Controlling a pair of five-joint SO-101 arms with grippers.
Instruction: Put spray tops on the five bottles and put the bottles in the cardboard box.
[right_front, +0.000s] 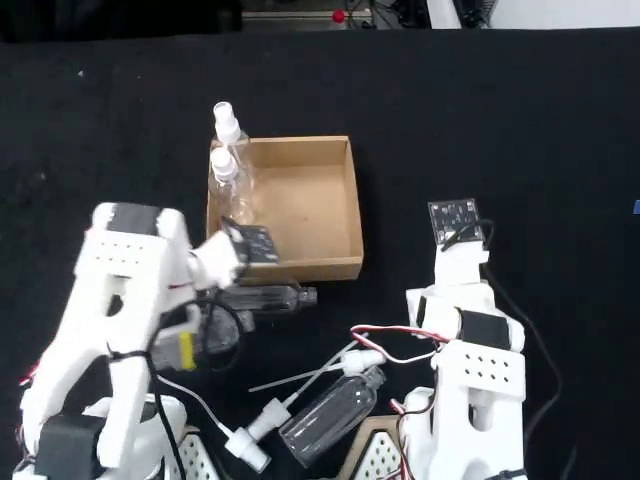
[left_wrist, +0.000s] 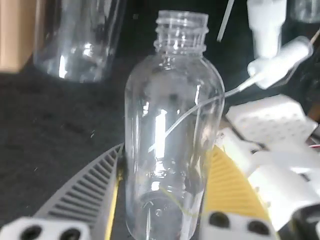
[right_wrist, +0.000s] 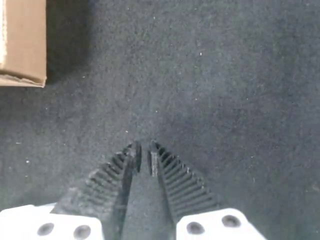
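**A:** Start with the big things. Where's the trouble on this desk (right_front: 520, 120)?

**B:** Around the box (right_front: 300, 268). The left hand (left_wrist: 166, 155) is clenched on an uncapped bottle (left_wrist: 172, 115) just off the box's front left corner. It grips low on the body, so the neck sticks out free. I'd judge that slick plastic could twist or slide once anything presses on the neck.

**A:** And the right hand (right_wrist: 145, 155)?

**B:** It's off the box's front right corner, closed almost tip to tip on nothing. It must open before it can fetch a top, and a late opening would just shove the top away.

**A:** Anything else in the way?

**B:** A second bare bottle (right_front: 265, 297) lies touching the box's front wall, close to the left arm. A careless swing could set it rolling. A third bottle (right_front: 330, 415) lies farther out from that wall, with a top at its neck.

**A:** And the finished ones?

**B:** Two capped bottles (right_front: 225, 172) stand at the box's left wall — a bottle dropped in beside them might tip them.

**A:** Smallest thing?

**B:** The loose spray top (right_front: 255, 438), well out from the front wall — its thin tube could bend or miss the neck.
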